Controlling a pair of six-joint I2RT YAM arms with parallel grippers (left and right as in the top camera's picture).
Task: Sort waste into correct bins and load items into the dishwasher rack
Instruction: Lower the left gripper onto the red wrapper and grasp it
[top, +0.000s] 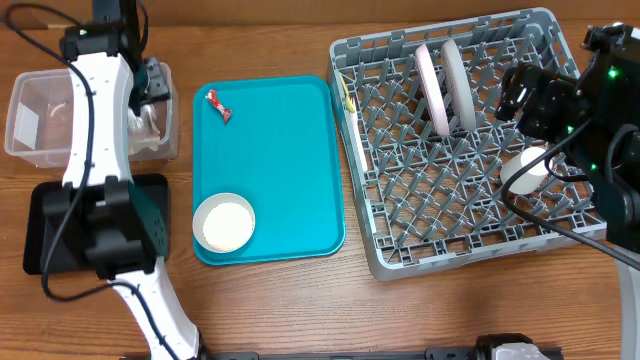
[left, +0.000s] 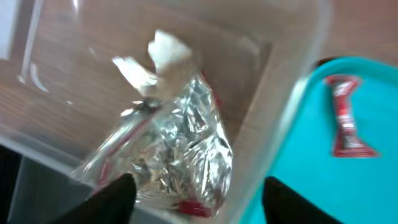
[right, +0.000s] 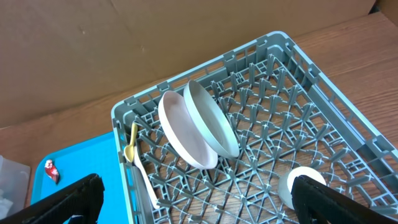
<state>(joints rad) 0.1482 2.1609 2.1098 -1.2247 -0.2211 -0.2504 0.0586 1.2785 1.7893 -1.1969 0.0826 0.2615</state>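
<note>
My left gripper (top: 155, 85) (left: 199, 208) is open and empty over the clear tub (top: 30, 150) (left: 277, 106). A crinkled silver-and-red foil wrapper (left: 186, 146) and a white napkin (left: 163, 51) lie in the tub. Another red wrapper (top: 218, 106) (left: 345, 118) lies on the teal tray (top: 290, 150). So does a small bowl of whitish grains (top: 223, 222). My right gripper (top: 518, 95) (right: 199, 202) is open and empty above the grey rack (top: 450, 215) (right: 273, 124). The rack holds a white plate (right: 183, 134), a pale pink plate (right: 214, 118), a white cup (top: 527, 168) (right: 297, 185) and yellow and white cutlery (right: 138, 165).
The black tray (top: 45, 235) lies in front of the clear tub, partly under my left arm. A cardboard wall (right: 124, 43) stands behind the rack. Bare wood table shows in front of the teal tray.
</note>
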